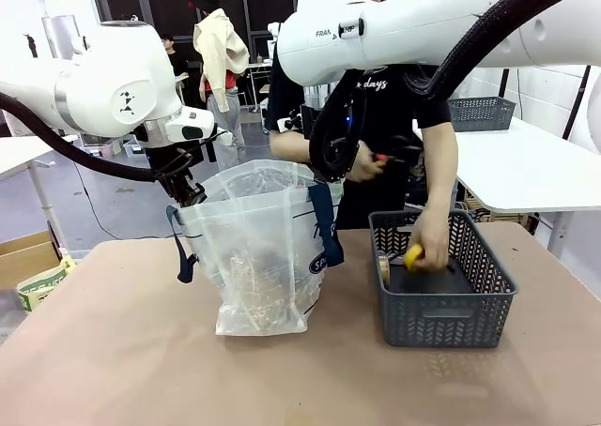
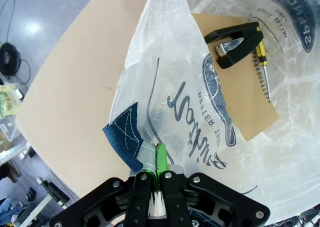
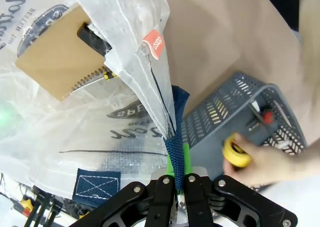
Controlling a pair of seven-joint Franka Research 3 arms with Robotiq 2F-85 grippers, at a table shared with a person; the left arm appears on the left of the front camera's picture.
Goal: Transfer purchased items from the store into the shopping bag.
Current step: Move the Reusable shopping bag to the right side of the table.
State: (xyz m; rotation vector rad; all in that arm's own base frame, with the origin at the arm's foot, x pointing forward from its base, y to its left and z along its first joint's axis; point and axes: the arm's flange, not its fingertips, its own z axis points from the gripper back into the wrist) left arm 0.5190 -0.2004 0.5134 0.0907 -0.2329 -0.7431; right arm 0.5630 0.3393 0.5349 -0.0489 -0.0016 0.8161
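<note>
Clamping the rim of the shopping bag (image 1: 263, 248), left gripper (image 2: 156, 159) and right gripper (image 3: 176, 162) are holding it open; notebook (image 2: 235, 97) and stapler (image 2: 235, 43) are lying inside, while the person's hand (image 1: 430, 243) is grasping a yellow roll (image 1: 413, 255) in the basket (image 1: 441, 304).

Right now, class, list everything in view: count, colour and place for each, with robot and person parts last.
clear plastic tote bag with navy strap handles: one, translucent, on the tan table.
dark grey lattice plastic basket: one, grey, right of the bag.
tan spiral-bound notebook: one, tan, inside the bag.
black stapler: one, black, on the notebook.
yellow ring-shaped roll: one, yellow, held inside the basket.
person's hand: one, in the basket, holding the roll.
left fingers: black, green pads, shut on the bag's rim.
right fingers: same, shut on a navy handle.
</note>
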